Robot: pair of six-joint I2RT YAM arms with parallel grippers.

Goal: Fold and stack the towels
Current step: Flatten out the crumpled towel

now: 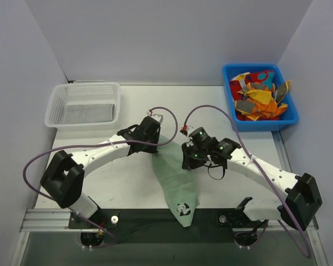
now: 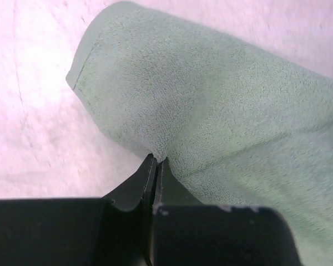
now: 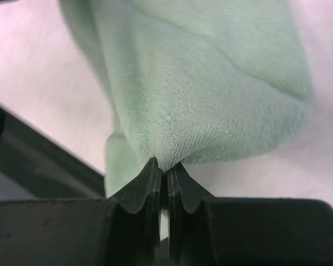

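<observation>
I could read no text, label or number in any view. The one printed mark I saw was a panda figure (image 1: 182,209) on the pale green towel (image 1: 175,172).

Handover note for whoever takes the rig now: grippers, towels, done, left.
Left gripper: shut on an edge of the green towel.
Right gripper: shut on the same towel, opposite side.
The green towel hangs from both grippers mid-table, with its panda end over the near rail.
Grey towel: flat in the basket.
Orange and red towels: crumpled in the bin.
Done: the grey one looks stacked.
Left: fold the green one, then the bin's towels.
</observation>
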